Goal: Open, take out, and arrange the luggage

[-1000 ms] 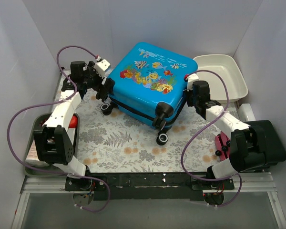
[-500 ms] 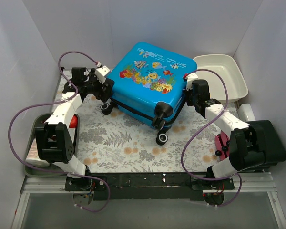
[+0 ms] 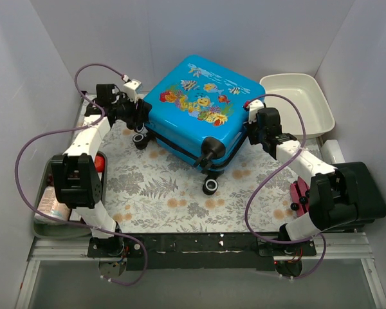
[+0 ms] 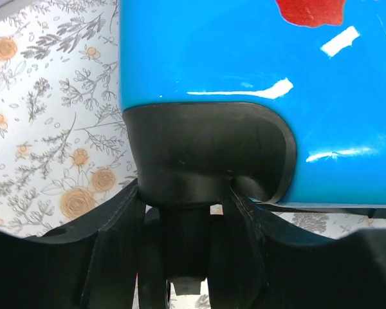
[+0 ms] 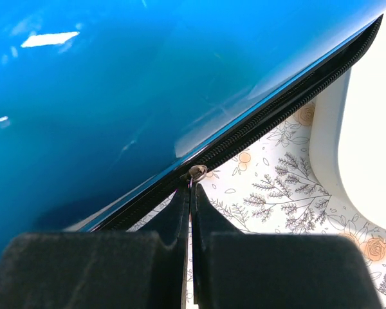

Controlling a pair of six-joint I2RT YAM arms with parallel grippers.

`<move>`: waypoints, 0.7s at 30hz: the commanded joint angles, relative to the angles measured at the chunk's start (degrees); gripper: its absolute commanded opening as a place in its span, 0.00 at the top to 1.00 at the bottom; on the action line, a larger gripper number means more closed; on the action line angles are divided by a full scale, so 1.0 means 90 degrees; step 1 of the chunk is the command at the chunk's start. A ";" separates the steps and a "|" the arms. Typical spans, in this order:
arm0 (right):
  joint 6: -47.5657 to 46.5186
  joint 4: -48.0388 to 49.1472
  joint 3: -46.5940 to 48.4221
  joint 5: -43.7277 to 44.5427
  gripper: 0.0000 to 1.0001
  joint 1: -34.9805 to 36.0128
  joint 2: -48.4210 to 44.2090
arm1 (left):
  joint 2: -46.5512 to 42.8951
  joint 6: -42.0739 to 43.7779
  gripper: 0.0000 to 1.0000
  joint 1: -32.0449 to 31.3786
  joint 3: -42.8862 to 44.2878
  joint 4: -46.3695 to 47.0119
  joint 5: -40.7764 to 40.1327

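The luggage [image 3: 196, 109], a bright blue fish-print suitcase with black trim, lies closed and tilted on the floral mat [image 3: 161, 193]. My left gripper [image 3: 139, 122] is at its left corner. In the left wrist view the fingers [image 4: 122, 225] clamp the black stem under the corner wheel housing [image 4: 206, 154], so the left gripper [image 4: 185, 199] is shut on that wheel mount. My right gripper [image 3: 249, 122] is at the suitcase's right side. In the right wrist view it [image 5: 192, 188] is pinched shut on the metal zipper pull [image 5: 197, 172], at the black zipper line [image 5: 289, 96].
A white tub [image 3: 296, 96] stands at the back right. A flat black case [image 3: 367, 187] and a pink item [image 3: 300, 193] lie by the right arm. A dark tray [image 3: 48, 206] with small items and a red object [image 3: 100, 162] sit at the left. White walls enclose the space.
My left gripper moved in onto the suitcase's left corner wheel and closed around its stem. The suitcase shifted slightly left. The right gripper kept its hold on the zipper pull.
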 commanded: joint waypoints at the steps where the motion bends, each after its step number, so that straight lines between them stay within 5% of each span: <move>1: 0.0232 0.0518 0.0115 -0.1096 0.99 0.0102 -0.0058 | -0.0604 -0.1562 1.00 -0.0151 -0.0507 0.0674 -0.0114; 11: 0.0370 0.0462 -0.0197 -0.2065 0.99 0.0102 -0.0028 | -0.1651 -0.5587 1.00 -0.0297 -0.2568 0.1116 -0.3074; 21: 0.0115 -0.0896 -0.0607 -0.2737 0.99 0.0112 -0.0926 | -0.2550 -0.7045 1.00 -0.0346 -0.3136 0.0940 -0.4111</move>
